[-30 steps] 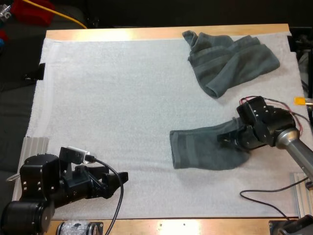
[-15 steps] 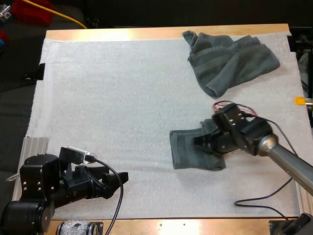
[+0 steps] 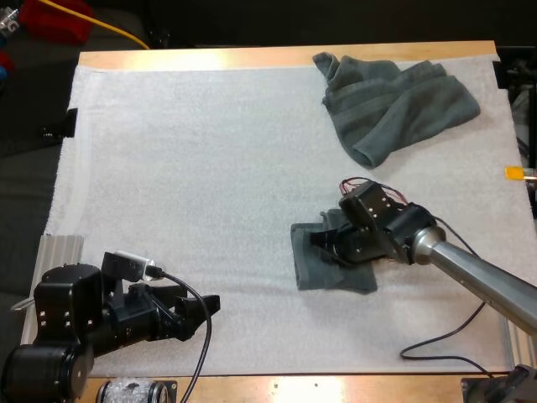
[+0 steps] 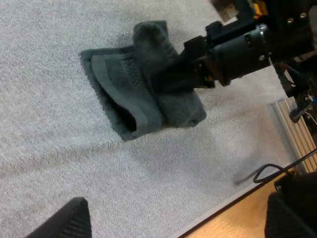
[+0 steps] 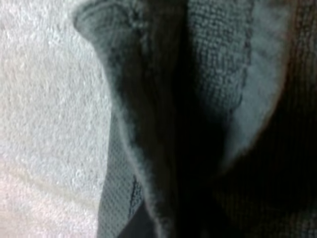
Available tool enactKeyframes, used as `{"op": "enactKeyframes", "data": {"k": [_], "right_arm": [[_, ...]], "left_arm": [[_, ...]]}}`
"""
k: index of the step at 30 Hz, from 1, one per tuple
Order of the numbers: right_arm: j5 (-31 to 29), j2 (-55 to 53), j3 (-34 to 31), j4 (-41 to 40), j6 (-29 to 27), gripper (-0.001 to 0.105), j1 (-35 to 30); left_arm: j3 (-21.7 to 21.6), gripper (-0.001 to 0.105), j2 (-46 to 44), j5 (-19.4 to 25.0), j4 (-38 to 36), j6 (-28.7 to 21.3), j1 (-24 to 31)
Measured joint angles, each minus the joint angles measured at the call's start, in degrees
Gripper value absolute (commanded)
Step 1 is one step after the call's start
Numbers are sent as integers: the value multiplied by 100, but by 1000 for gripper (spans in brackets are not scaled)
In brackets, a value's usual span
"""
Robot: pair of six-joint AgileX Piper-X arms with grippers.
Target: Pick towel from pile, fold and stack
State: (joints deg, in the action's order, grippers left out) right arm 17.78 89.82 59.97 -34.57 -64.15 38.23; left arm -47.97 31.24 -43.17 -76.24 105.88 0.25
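Note:
A dark grey-green towel [image 3: 312, 267] lies on the white mat [image 3: 193, 168], right of the middle. Its right part is doubled over to the left. My right gripper [image 3: 324, 241] is low over it, shut on the folded-over edge. The left wrist view has the same towel [image 4: 121, 91], with a folded-over flap of cloth held at the right gripper's fingertips [image 4: 171, 79]. Towel cloth [image 5: 213, 74] sits close against the right wrist camera. My left gripper [image 3: 207, 306] rests near the front left of the mat. It is open, its fingers [image 4: 69, 220] wide apart, nothing between them.
A second towel [image 3: 394, 101], crumpled, lies at the mat's far right corner. A ribbed metal plate [image 3: 54, 252] sits at the mat's left front edge, another [image 4: 297, 124] at the right front. A loose black cable [image 3: 436, 340] trails over the mat under my right arm.
My right gripper has swept left over the towel, carrying its right edge with it. The towel is now about half as wide. My left arm has stayed still.

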Motion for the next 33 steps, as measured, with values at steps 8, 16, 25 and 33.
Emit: {"op": "enactKeyframes", "data": {"k": [8,16,25,33], "right_arm": [[250,396,0,134,35,1,0],[470,525,0,351,55,2,0],[505,525,0,494,118,36,0],[621,525,0,618,118,57,173]], "left_arm": [[0,69,0,0,0,0,0],[0,69,0,0,0,0,0],[0,69,0,0,0,0,0],[0,69,0,0,0,0,0]]}}
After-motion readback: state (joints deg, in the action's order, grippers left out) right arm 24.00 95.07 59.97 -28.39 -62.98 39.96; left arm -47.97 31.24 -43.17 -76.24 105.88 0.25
